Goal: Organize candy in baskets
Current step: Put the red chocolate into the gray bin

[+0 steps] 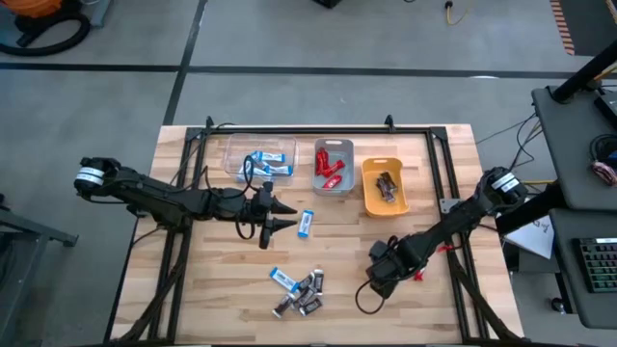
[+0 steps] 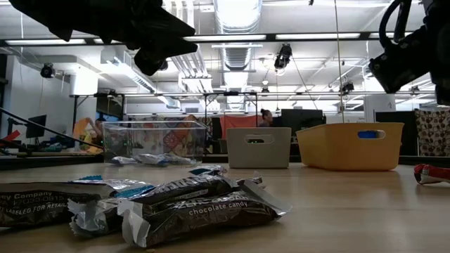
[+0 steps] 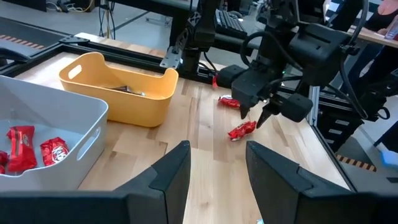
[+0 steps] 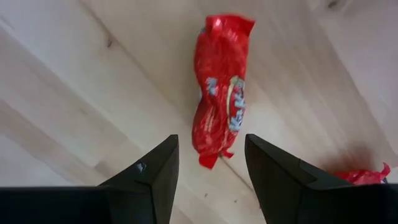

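Observation:
Three baskets stand in a row at the far side: a clear one (image 1: 258, 159) with blue-and-white candy, a grey one (image 1: 334, 166) with red candy, and an orange one (image 1: 385, 186) with dark candy. My right gripper (image 4: 210, 168) points down, open, just above a red candy (image 4: 221, 118) that lies flat on the table. The candy is ahead of the fingertips and untouched. A second red candy (image 4: 364, 176) lies close by. My left gripper (image 1: 285, 214) hovers open and about level near the table's middle. A blue-and-white candy (image 1: 307, 224) lies just beyond its fingertips.
A pile of dark and blue-and-white candy (image 1: 299, 289) lies near the table's front edge, between the two arms. A black frame rail (image 1: 318, 129) runs behind the baskets. Bare wood lies between the pile and the baskets.

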